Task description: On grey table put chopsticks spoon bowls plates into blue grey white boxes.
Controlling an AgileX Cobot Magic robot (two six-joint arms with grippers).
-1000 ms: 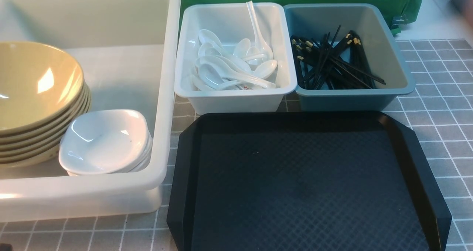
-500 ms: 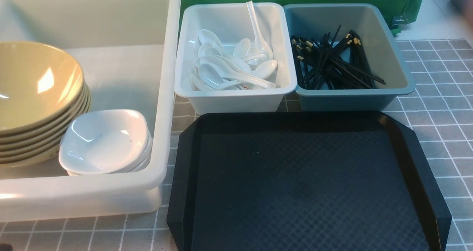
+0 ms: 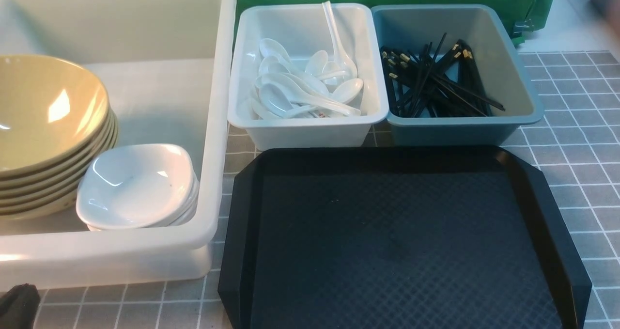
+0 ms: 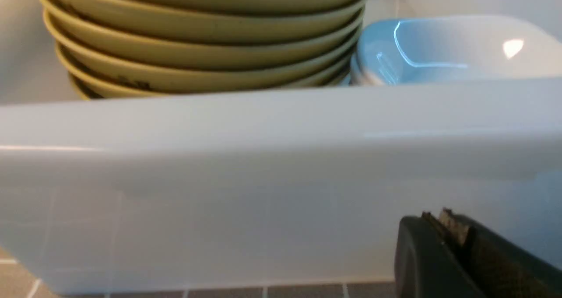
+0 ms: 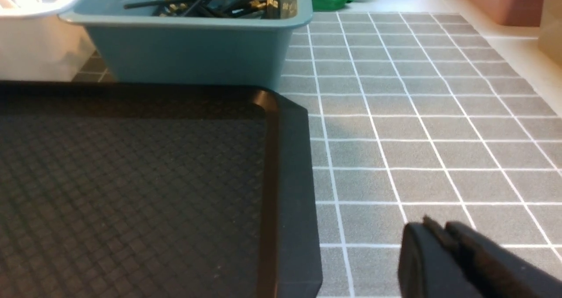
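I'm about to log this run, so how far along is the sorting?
It looks finished. The bowls and plates are stacked in the big white box, the spoons lie in the small white box, and the chopsticks are in the blue box. The black tray holds nothing. Neither the left gripper nor the right gripper holds anything. Nothing visible is left to sort.
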